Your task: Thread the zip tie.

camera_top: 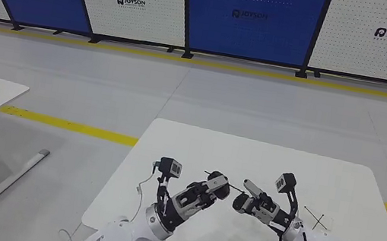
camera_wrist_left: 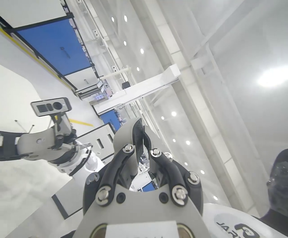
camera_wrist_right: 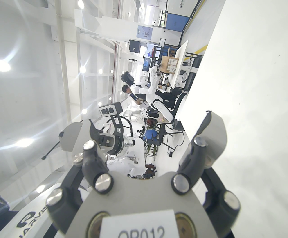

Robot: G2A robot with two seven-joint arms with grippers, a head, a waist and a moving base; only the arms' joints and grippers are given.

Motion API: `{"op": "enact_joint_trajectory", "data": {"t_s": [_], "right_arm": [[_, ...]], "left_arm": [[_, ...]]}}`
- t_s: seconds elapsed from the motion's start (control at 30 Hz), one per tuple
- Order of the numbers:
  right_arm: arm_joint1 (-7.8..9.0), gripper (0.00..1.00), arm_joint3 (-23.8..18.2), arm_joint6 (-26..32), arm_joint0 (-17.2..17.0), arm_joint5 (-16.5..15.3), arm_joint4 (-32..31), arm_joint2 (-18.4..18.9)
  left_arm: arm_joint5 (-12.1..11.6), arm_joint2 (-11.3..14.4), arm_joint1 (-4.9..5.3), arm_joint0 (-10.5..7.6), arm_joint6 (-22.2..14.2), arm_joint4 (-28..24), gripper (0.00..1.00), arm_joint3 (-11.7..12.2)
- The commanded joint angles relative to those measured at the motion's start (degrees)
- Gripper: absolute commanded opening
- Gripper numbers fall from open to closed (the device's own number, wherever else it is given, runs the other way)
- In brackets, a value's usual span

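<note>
The left gripper (camera_wrist_left: 139,129), clenched apparently on the zip tie (camera_wrist_right: 50,150), holds it above the worktop (camera_top: 308,171) facing the right gripper (camera_wrist_right: 140,126), which is spread wide, probably to take the free end.

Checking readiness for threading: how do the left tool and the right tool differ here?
The left tool is fully shut; the right tool is open wide. Loose zip ties lie nearer the right tool than the left tool. Both hang over the white table, tips facing each other.
</note>
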Motion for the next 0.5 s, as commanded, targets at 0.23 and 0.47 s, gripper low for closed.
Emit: {"op": "enact_joint_trajectory", "data": {"t_s": [0.23,0.47], "right_arm": [[0.0,1.0,0.0,0.0,0.0,0.0,0.0,0.0],[0.0,1.0,0.0,0.0,0.0,0.0,0.0,0.0]], "left_arm": [[7.74,1.59,0.35,-0.56,-4.76,3.83,0.0,3.29],[9.22,1.38,0.43,-0.7,-6.03,1.58,0.0,3.21]]}}
